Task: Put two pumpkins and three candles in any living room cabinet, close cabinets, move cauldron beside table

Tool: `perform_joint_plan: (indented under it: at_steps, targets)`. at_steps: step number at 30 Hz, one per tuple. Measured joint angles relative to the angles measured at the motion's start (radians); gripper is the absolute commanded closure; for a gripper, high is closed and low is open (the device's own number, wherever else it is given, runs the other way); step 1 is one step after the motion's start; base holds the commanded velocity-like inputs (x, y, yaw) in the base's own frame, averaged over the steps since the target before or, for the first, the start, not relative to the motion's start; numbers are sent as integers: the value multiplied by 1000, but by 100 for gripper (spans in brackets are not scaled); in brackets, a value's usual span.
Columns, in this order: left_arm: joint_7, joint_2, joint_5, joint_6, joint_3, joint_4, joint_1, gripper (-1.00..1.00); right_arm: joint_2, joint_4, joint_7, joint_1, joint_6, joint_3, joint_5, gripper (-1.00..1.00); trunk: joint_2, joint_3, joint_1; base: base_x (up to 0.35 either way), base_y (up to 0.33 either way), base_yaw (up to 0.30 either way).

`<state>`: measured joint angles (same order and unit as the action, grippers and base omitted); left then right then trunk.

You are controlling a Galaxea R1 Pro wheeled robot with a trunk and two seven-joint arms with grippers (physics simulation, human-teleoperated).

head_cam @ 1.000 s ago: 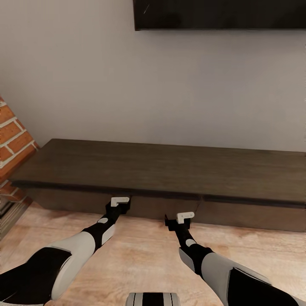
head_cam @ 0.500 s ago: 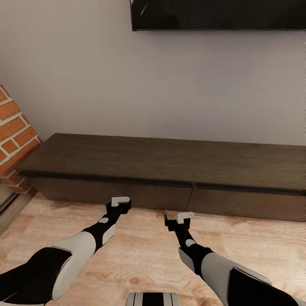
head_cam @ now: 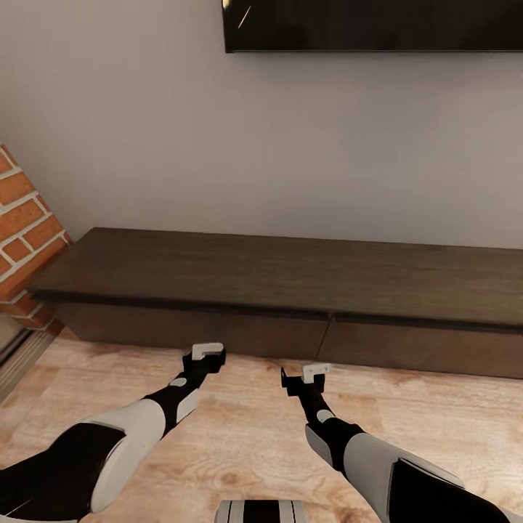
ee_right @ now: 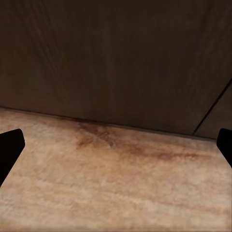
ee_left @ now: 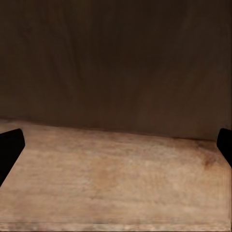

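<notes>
The cabinet (head_cam: 290,276) is a long low dark-brown unit against the wall, and its drawer fronts (head_cam: 181,330) are all flush and closed. My left gripper (head_cam: 207,354) hangs low over the wooden floor, a short way in front of the left drawer front. In the left wrist view the left gripper (ee_left: 116,145) is open and empty, facing the dark front. My right gripper (head_cam: 312,373) is a little farther back, near the seam between two fronts. In the right wrist view the right gripper (ee_right: 116,145) is open and empty. The pumpkins, candles, cauldron and table are out of view.
A black TV (head_cam: 370,25) hangs on the grey wall above the cabinet. A red brick column (head_cam: 22,225) stands at the cabinet's left end. Light wooden floor (head_cam: 247,428) runs between me and the cabinet.
The view has pulled back from the cabinet, which now looks farther off. The left gripper, close to the drawer front before, now hangs apart from it over the floor.
</notes>
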<state>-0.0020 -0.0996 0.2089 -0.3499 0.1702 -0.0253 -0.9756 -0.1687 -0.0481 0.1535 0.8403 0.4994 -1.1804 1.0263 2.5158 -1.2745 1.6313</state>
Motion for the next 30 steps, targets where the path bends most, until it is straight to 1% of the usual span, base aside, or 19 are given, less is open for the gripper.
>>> perform_joint_plan:
  at_steps: [3,6,7,10,13,16,18,21,25,30]
  targets:
    - [-2,-1,9,1,-3,-8,10,-100,0,-1,2,0,-3,1,1,-100,0,0,0,0,0,0]
    - [-3,-1,28,2,-6,-9,47,-100,0,-2,2,0,-5,-1,-1,-100,0,0,0,0,0,0]
    - [-3,-1,46,2,-7,-9,65,-100,0,-2,2,0,-6,-2,-1,-100,0,0,0,0,0,0]
    - [-4,-1,81,2,-7,-9,80,-100,1,-1,-3,0,-6,-3,-2,-100,-1,12,-1,0,0,31]
    - [-5,0,111,2,-7,-9,84,-100,1,0,-15,-1,-7,-3,-2,-100,-1,25,-3,0,0,148]
    - [-5,0,159,4,-7,-10,87,-100,1,1,-46,-10,-8,-3,-3,-100,-2,38,-4,0,0,223]
    - [-5,0,176,9,-7,-10,87,-100,1,2,-56,-19,-10,-3,-3,-100,-2,43,-5,0,0,255]
    - [-4,-1,186,15,-7,-11,87,-100,1,4,-62,-24,-11,-3,-3,-100,-2,44,-5,0,0,222]
    - [-1,-1,189,17,-7,-11,89,-100,2,5,-63,-26,-12,-3,-2,-100,-2,44,-5,0,0,64]
    - [4,-1,190,17,-7,-12,101,-100,1,6,-64,-26,-27,-4,-3,-100,-2,44,-4,0,-165,95]
